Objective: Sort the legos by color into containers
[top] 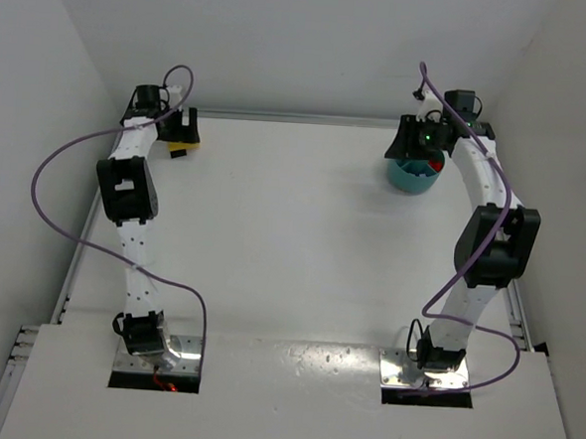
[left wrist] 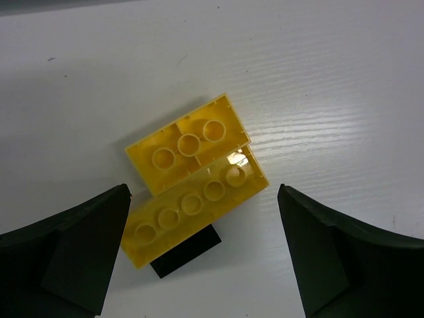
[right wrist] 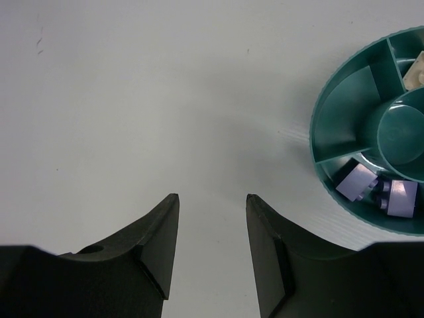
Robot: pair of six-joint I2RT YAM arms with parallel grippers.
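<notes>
A: White table (top: 292, 239). The teal dish (top: 413, 182) sits at its far right. The right arm (top: 491, 242) bends over the dish, its wrist hiding part of the rim from above.

B: State of the right gripper (right wrist: 212, 199)?

A: Jaws parted, bare tabletop between them, just beside the dish's wall. The left gripper (left wrist: 203, 199) is well apart from the dish, across the table at far left. Its jaws are spread wide, straddling two yellow legos (left wrist: 189, 142).

B: How do they lie?

A: Undersides up, long sides touching, offset. One end is close against a finger; contact unclear. A black piece (left wrist: 189, 255) shows under the nearer brick. In the dish, two pale purple legos (right wrist: 358, 182) share one outer compartment and a cream piece (right wrist: 414, 73) sits in another.
</notes>
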